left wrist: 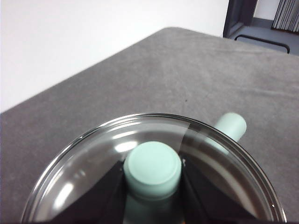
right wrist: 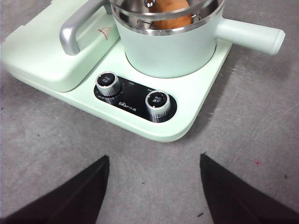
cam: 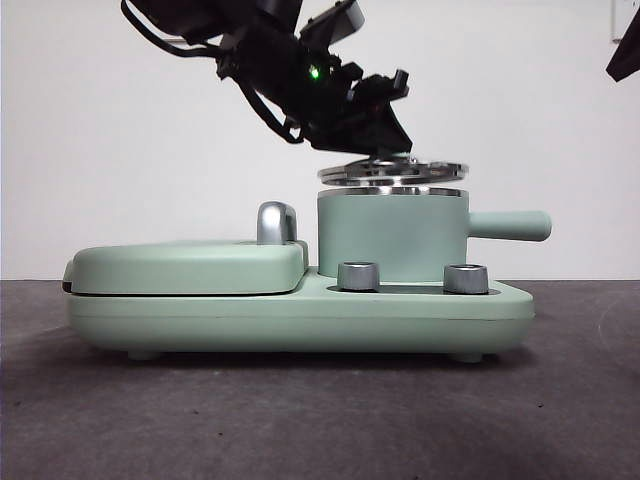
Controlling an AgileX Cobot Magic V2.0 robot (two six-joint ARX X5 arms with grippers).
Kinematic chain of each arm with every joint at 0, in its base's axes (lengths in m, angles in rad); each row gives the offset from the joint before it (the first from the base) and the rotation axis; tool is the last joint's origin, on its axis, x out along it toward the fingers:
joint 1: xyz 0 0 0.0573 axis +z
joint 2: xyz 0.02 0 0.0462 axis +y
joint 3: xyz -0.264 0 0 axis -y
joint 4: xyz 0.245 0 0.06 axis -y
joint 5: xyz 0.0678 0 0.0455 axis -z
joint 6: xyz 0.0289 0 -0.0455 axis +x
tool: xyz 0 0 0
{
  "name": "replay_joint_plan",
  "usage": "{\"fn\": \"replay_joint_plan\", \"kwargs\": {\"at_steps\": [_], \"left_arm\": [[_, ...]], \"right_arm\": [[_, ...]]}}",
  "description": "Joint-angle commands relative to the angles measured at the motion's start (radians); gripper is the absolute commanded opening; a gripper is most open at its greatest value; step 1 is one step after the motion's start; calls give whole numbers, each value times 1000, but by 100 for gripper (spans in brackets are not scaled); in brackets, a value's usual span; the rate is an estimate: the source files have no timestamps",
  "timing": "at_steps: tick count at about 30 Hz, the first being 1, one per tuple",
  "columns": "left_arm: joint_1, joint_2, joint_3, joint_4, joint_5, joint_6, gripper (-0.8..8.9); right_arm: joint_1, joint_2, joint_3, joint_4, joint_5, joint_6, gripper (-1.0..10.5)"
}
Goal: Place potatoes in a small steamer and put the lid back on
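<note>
Front view, lid: you are looking at the glass lid (cam: 397,172) sitting slightly tilted just above the pot's (cam: 392,235) chrome rim; whether it is touching the rim is hard to make out.
Front view, left gripper: the left gripper (cam: 385,140) is reaching down from the upper left onto the lid, and its dark body is hiding the knob.
Front view, potato: the pot wall is hiding it completely.
Front view, other arm: only a black tip (cam: 625,52) is showing at the top right corner.
Front view, base: the pot is standing on the green cooker base (cam: 300,315), right of the flat griddle cover (cam: 185,267), behind two chrome dials (cam: 358,276).
Left wrist view: the left gripper (left wrist: 152,175) is clamping the lid's green knob (left wrist: 152,169) between its two jaws; the lid (left wrist: 93,163) is cut off by the picture's edge, and the pot handle (left wrist: 230,128) is showing through and past the glass.
Right wrist view, potato: you are seeing the orange-brown potato (right wrist: 170,14) lying inside the pot (right wrist: 168,46), only partly in view.
Right wrist view, right gripper: the right gripper (right wrist: 154,191) is hanging over bare table (right wrist: 261,140) near the base's dial corner, jaws spread wide apart, gripping nothing.
</note>
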Motion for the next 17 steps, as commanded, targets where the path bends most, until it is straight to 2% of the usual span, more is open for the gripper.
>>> {"fn": "replay_joint_plan", "kwargs": {"at_steps": [1, 17], "left_arm": [[-9, 19, 32, 30, 3, 11, 8], [-8, 29, 32, 26, 3, 55, 9]], "right_arm": [[5, 4, 2, 6, 5, 11, 298], [5, 5, 2, 9, 8, 37, 298]]}}
